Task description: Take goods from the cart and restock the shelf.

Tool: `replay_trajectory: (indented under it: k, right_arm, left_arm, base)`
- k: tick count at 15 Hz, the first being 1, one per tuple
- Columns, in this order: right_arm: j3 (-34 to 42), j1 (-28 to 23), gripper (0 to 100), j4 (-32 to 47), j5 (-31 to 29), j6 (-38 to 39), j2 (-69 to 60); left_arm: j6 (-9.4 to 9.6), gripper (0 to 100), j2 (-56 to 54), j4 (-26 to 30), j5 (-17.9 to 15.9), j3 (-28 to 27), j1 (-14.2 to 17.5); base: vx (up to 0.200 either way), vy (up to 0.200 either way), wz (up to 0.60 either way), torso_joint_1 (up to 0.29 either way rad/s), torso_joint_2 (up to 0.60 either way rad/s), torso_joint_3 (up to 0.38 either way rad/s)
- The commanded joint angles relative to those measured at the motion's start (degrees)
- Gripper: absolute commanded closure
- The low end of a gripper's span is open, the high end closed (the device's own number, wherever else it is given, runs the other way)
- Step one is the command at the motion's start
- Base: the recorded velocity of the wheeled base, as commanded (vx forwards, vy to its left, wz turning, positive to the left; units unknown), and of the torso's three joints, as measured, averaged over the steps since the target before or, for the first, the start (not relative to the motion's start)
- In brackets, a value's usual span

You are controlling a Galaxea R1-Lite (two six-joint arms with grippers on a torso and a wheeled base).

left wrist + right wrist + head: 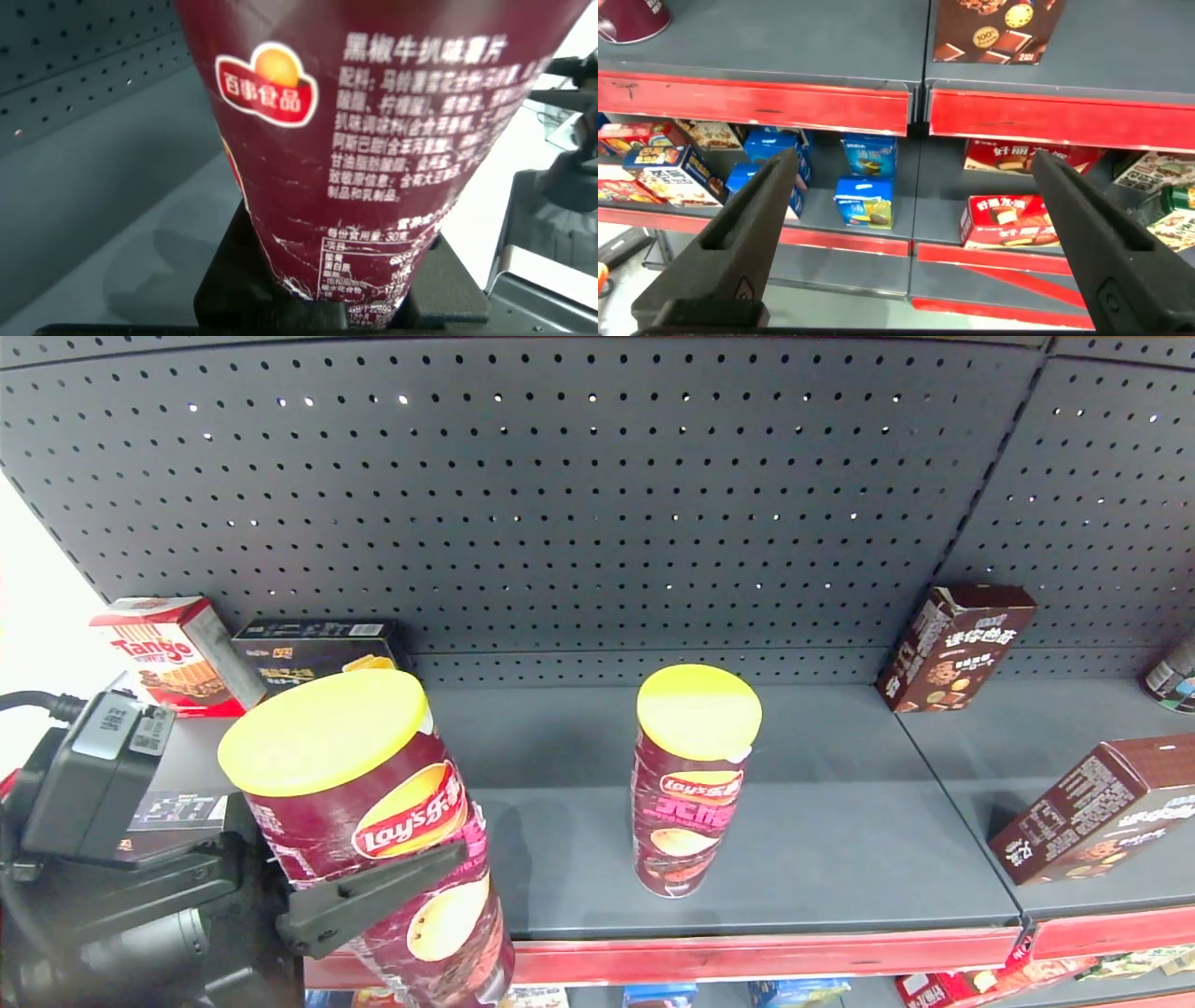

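Observation:
A maroon chip can with a yellow lid [373, 821] is held upright at the lower left, in front of the shelf's edge. My left gripper [392, 887] is shut on its middle, one black finger [373, 894] crossing its front. Up close, the can [374, 140] rises from the gripper's base [341, 299]. A second, matching can [693, 784] stands upright mid-shelf on the grey shelf board [840, 840], to the right of the held one. My right gripper [920, 243] is open, nothing between its fingers [738, 252], and faces the lower shelves.
A red-and-white wafer box [173, 653] and a black box [317, 649] stand at the back left. Brown chocolate boxes [957, 649] [1097, 807] sit to the right. A red rail [747, 952] edges the shelf. Lower shelves hold blue boxes [864, 182] and red boxes [1008, 219].

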Motion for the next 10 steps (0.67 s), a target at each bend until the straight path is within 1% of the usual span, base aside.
replay_trajectory:
  k: [1,2,3,4,5,7,8,9,10]
  right_arm:
    - [0.0,0.0,0,0.0,0.0,0.0,0.4]
    - [0.0,0.0,0,0.0,0.0,0.0,0.4]
    - [0.0,0.0,0,0.0,0.1,0.0,0.4]
    - [0.0,0.0,0,0.0,0.0,0.0,0.4]
    - [0.0,0.0,0,0.1,0.0,0.0,0.4]
    - [0.0,0.0,0,0.0,0.1,0.0,0.4]
    - [0.0,0.0,0,0.0,0.0,0.0,0.4]
    - [0.0,0.0,0,0.0,0.0,0.0,0.4]
    - [0.0,0.0,0,0.0,0.1,0.0,0.4]
  left_arm:
    - [-0.04,100,0.0,0.0,0.1,-1.7,-0.4]
    - [-0.04,100,0.3,0.0,0.1,-3.8,-0.3]
    - [-0.21,100,1.9,0.1,0.5,-8.0,1.0]
    - [-0.21,100,4.0,0.1,0.4,-11.2,3.1]
    - [-0.13,100,5.5,0.1,0.4,-13.8,4.2]
    - [-0.04,100,9.0,0.1,0.3,-16.5,4.4]
    - [0.14,100,11.0,0.1,0.3,-17.7,4.0]
    - [2.6,100,14.2,0.0,-0.1,-18.5,4.1]
    - [4.18,100,16.7,-0.1,-0.1,-18.8,4.1]
  base:
    - [0.0,0.0,0.0,0.0,0.0,0.0]
    - [0.0,0.0,0.0,0.0,0.0,0.0]
    - [0.0,0.0,0.0,0.0,0.0,0.0]
    - [0.0,0.0,0.0,0.0,0.0,0.0]
    - [0.0,0.0,0.0,0.0,0.0,0.0]
    - [0.0,0.0,0.0,0.0,0.0,0.0]
    - [0.0,0.0,0.0,0.0,0.0,0.0]
    - [0.0,0.0,0.0,0.0,0.0,0.0]
    - [0.0,0.0,0.0,0.0,0.0,0.0]
